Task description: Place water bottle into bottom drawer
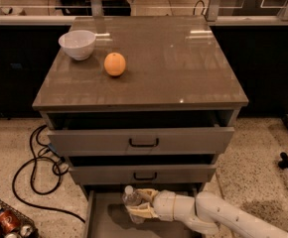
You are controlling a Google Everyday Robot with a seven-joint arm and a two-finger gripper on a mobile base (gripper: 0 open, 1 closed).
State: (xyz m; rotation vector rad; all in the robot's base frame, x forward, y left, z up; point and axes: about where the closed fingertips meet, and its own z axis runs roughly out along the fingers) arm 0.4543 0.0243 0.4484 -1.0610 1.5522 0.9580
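Note:
The water bottle (131,199), clear with a white cap, is held over the bottom drawer (100,222), the lowest grey tray pulled out under the cabinet. My gripper (138,205) reaches in from the lower right on a white arm (218,216). Its pale fingers (143,212) are wrapped around the bottle's body. The bottle's lower end sits close to the drawer floor, casting a dark shadow to its left.
Two upper grey drawers (143,142) with black handles are pulled partly open above the gripper. A white bowl (77,44) and an orange (114,64) sit on the cabinet top. A black cable (35,172) and a wire basket with cans (5,223) lie on the left floor.

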